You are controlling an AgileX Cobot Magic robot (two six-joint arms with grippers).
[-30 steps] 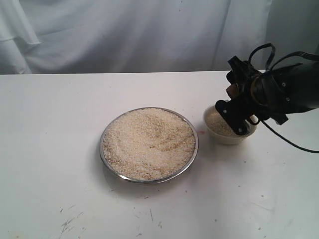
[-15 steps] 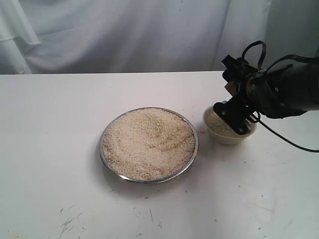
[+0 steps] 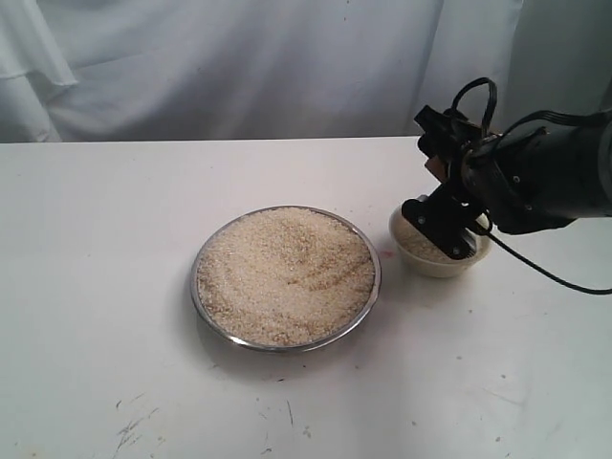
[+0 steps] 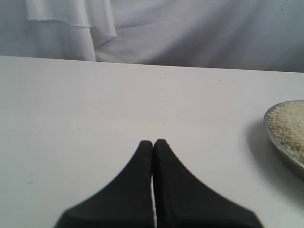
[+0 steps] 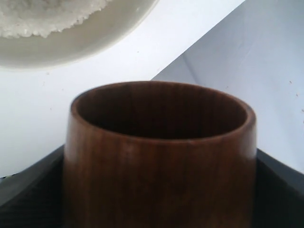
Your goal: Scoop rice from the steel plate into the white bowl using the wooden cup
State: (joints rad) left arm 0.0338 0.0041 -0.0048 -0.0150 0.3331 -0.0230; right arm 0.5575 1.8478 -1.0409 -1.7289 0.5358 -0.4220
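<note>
We record the right hand (image 3: 440, 184) gripping the wooden cup (image 5: 159, 161), tilted just above the white bowl (image 3: 432, 268), which holds rice (image 3: 419, 247). The steel plate (image 3: 287, 346), also rice-filled, sits near it. The left hand (image 4: 153, 144) is closed over the tabletop (image 4: 71, 104).

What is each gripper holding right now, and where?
Right gripper: reddish-brown wooden cup, clamped across its outer sides. Left gripper: shut, nothing held.
</note>
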